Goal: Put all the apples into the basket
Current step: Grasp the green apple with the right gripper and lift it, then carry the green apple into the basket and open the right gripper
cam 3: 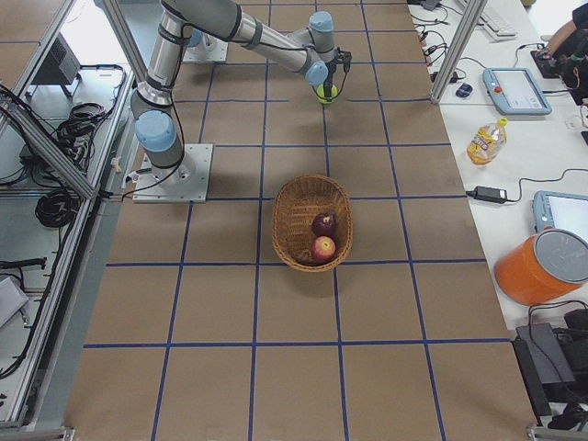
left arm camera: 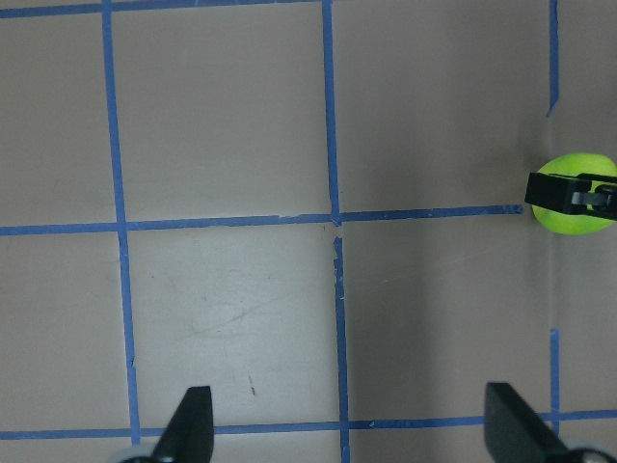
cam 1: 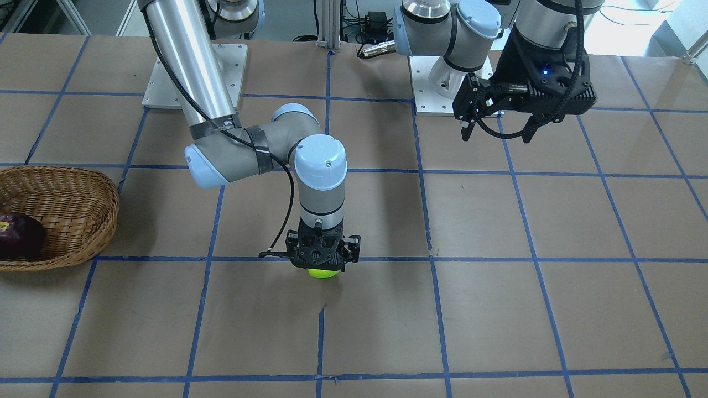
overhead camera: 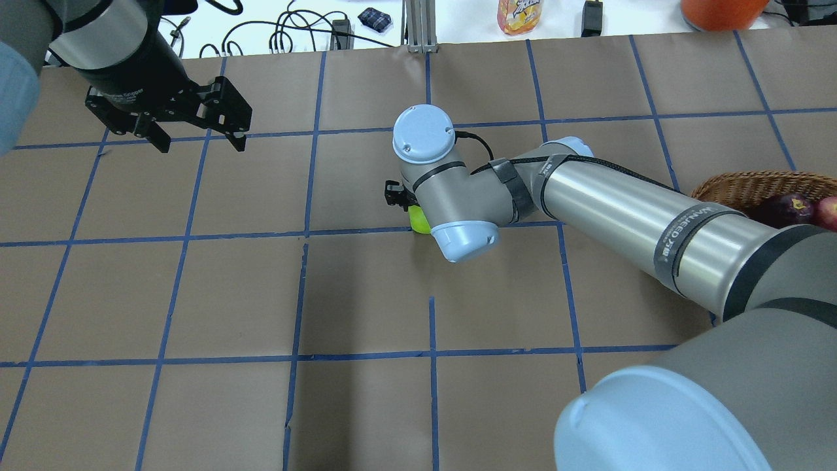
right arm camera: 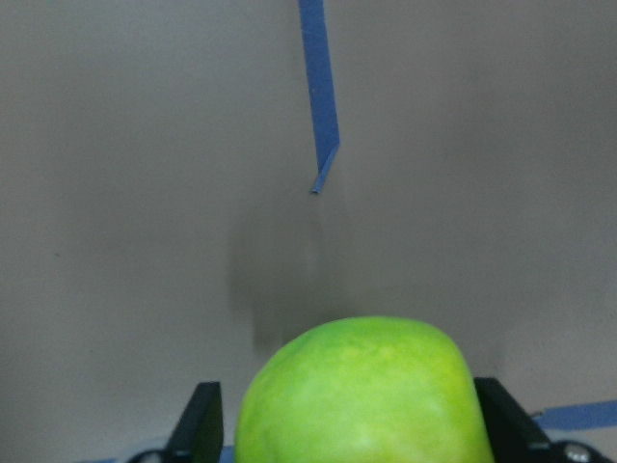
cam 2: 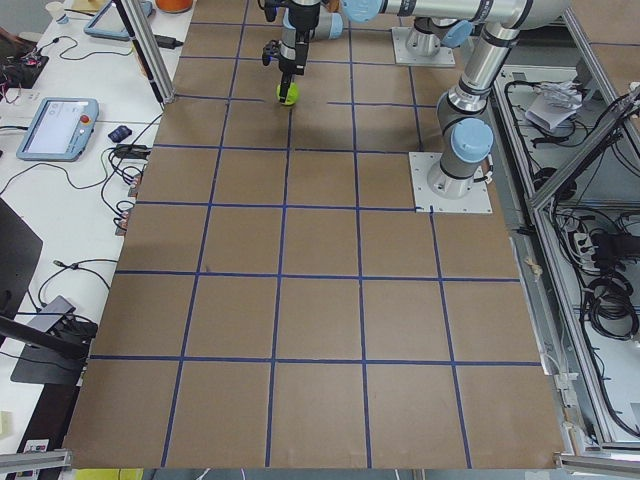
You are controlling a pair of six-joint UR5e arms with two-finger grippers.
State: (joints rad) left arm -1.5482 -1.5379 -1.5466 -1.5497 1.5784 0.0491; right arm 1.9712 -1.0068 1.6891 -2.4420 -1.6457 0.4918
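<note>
The lime green apple (cam 1: 322, 272) sits between the fingers of my right gripper (cam 1: 323, 264), which points straight down near the table's middle. In the right wrist view the apple (right arm camera: 364, 395) fills the gap between the fingers (right arm camera: 204, 424), and the gripper is closing on it, low over the table. The apple also shows in the overhead view (overhead camera: 418, 220). The wicker basket (cam 1: 83, 221) at the table's right end holds the maroon apple (cam 1: 19, 236) and the red apple (cam 3: 322, 248). My left gripper (cam 1: 495, 130) is open and empty, high above the table.
Brown paper with a blue tape grid covers the table (cam 1: 498, 309). The arm bases' mounting plates (cam 1: 431, 88) are at the robot's edge. A drink bottle (overhead camera: 520, 14) and cables lie beyond the far edge.
</note>
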